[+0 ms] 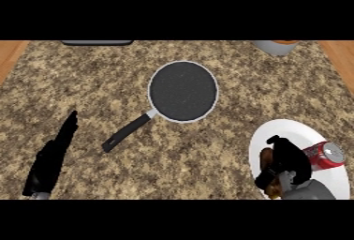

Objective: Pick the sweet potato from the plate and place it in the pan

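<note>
A brown sweet potato [266, 157] lies on the white plate [287, 129] at the lower right, mostly hidden beneath my right hand [287, 159]. That hand's fingers curl down over the sweet potato. A red can [325, 156] lies on the same plate, just right of the hand. The dark round pan [183, 91] sits in the middle of the counter, its black handle [126, 132] pointing toward the lower left. My left hand [54, 152] rests at the lower left with straight fingers, holding nothing.
A grey object [97, 42] lies at the counter's far edge, upper left. A pale cup-like thing [276, 47] with an orange top stands at the far right edge. Wooden strips border the granite counter on both sides.
</note>
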Tool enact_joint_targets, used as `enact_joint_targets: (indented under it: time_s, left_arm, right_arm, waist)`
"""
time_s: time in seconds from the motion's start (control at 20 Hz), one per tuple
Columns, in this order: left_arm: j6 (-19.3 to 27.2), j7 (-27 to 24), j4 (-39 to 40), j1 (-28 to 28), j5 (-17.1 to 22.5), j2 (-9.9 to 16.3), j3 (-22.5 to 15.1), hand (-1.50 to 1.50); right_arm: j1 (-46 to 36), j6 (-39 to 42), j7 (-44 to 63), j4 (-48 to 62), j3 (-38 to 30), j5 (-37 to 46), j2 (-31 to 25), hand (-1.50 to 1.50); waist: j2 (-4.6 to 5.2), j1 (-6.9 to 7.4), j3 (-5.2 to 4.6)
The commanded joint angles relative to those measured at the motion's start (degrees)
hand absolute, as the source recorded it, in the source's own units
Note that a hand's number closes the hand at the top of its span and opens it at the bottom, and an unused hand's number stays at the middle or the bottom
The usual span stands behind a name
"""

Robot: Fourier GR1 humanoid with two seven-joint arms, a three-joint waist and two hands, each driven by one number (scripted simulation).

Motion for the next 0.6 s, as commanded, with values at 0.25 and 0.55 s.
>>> enact_joint_targets:
  time_s: [0.25, 0.55]
  left_arm:
    - [-0.6, 1.64, -1.01, -0.54, 0.29, -0.73, 0.78, 0.0]
    - [0.04, 1.13, -0.35, 0.37, -1.17, -1.13, 0.19, 0.0]
  right_arm:
    - [8.35, -8.27, 14.5, -13.45, 2.87, 16.96, 7.68, 1.5]
    - [2.64, -6.57, 9.11, -21.9, 3.09, 36.48, 3.51, 1.5]
  waist:
    - [0.61, 0.06, 0.94]
    - [0.35, 0.23, 0.84]
